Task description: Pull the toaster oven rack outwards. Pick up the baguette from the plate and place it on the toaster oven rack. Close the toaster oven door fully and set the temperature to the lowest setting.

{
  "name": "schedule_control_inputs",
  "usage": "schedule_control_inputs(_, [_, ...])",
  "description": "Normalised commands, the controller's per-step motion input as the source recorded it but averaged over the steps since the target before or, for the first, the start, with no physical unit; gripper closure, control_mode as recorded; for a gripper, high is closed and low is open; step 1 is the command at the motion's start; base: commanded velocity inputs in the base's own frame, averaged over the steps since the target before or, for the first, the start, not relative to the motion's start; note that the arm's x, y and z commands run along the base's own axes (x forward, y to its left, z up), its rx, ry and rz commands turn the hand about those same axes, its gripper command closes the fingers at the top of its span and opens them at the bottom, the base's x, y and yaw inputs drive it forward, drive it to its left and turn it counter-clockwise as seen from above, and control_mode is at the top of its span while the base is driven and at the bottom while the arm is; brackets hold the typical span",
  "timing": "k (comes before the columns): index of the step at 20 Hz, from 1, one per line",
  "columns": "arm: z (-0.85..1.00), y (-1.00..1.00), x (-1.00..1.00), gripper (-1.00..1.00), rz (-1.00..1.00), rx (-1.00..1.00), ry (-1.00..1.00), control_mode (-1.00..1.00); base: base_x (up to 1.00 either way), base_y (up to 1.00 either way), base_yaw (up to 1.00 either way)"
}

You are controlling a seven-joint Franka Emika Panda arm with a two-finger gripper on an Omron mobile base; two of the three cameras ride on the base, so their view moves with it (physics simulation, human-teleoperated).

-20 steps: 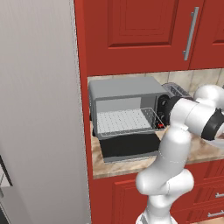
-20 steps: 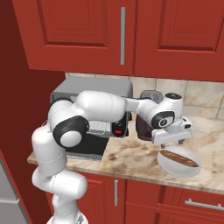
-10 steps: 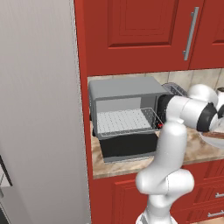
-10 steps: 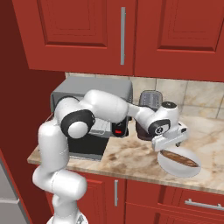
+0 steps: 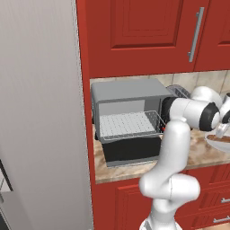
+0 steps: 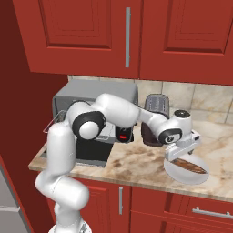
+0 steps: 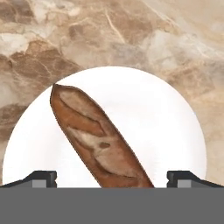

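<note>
A: Hand view first: the gripper (image 7: 111,180) is seen held wide open right above the baguette (image 7: 99,140), one dark tip on each side of the bread. Nothing is being gripped.

B: And where is the bread kept?

A: It is laid slanted on the white plate (image 7: 153,113), and the plate is set on the marble counter (image 7: 109,35). From the right base view, the plate (image 6: 175,170) is found to the right of the toaster oven (image 6: 102,93), past the dark slot toaster (image 6: 156,105).

B: Has the rack been pulled out?

A: Yes, it looks so. The toaster oven rack (image 5: 128,125) is seen sticking out in front of the toaster oven, and the toaster oven door (image 5: 132,150) is hung down open under it. So the picking-up step is judged to be in hand. Next, the gripper should be lowered and shut across the middle of the baguette.

B: What is changed from a second ago?

A: The gripper has been brought down closer to the plate. The rack and door are unchanged.
</note>
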Motion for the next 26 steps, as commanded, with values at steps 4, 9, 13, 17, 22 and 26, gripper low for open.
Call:
schedule_control_inputs(4, [-0.10, 0.00, 0.00, -1.00, 0.04, 0.00, 0.00, -1.00, 0.00, 0.00, 0.00])
schedule_control_inputs(9, [-0.23, 0.00, 0.00, -1.00, 0.07, 0.00, 0.05, -1.00, 0.00, 0.00, 0.00])
schedule_control_inputs(13, [-0.24, 0.00, 0.00, -1.00, 0.10, 0.00, 0.05, -1.00, 0.00, 0.00, 0.00])
schedule_control_inputs(17, [-0.14, 0.00, 0.00, -1.00, 0.10, 0.00, 0.02, -1.00, 0.00, 0.00, 0.00])
schedule_control_inputs(22, [-0.18, 0.00, 0.00, -1.00, 0.10, 0.00, 0.03, -1.00, 0.00, 0.00, 0.00])
schedule_control_inputs(26, [-0.22, 0.00, 0.00, -1.00, 0.09, 0.00, 0.04, -1.00, 0.00, 0.00, 0.00])
